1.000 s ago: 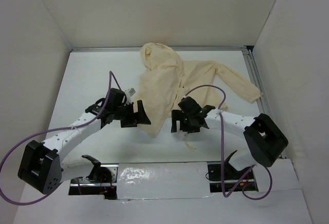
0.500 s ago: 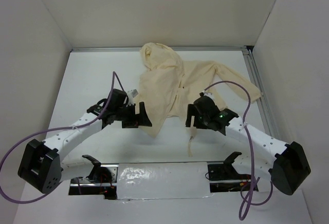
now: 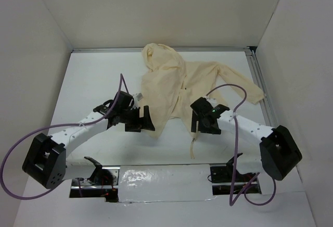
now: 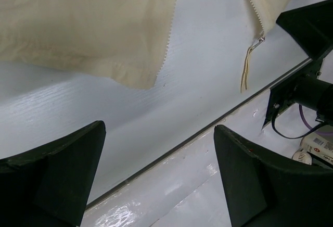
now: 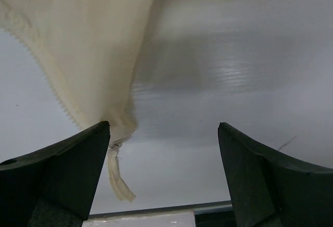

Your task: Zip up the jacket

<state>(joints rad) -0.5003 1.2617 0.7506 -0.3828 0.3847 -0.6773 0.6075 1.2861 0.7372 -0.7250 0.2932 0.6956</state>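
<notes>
The pale cream-yellow jacket lies open on the white table, hood at the far side. Its two front edges are apart. My left gripper is open and empty, over the near corner of the left front panel, whose zipper teeth show. My right gripper is open and empty at the bottom of the right front panel. The zipper slider sits just beside its left finger, with a cloth pull strip trailing toward the near edge. The slider also shows in the left wrist view.
White walls enclose the table on three sides. A metal rail runs along the back and another down the right. A shiny strip with black mounts lies at the near edge. Purple cables loop off both arms.
My right arm swung out to the right and partly back, its gripper ending a little right of where it was, at the right panel's bottom. The pull strip now lies stretched out. My left gripper barely moved.
</notes>
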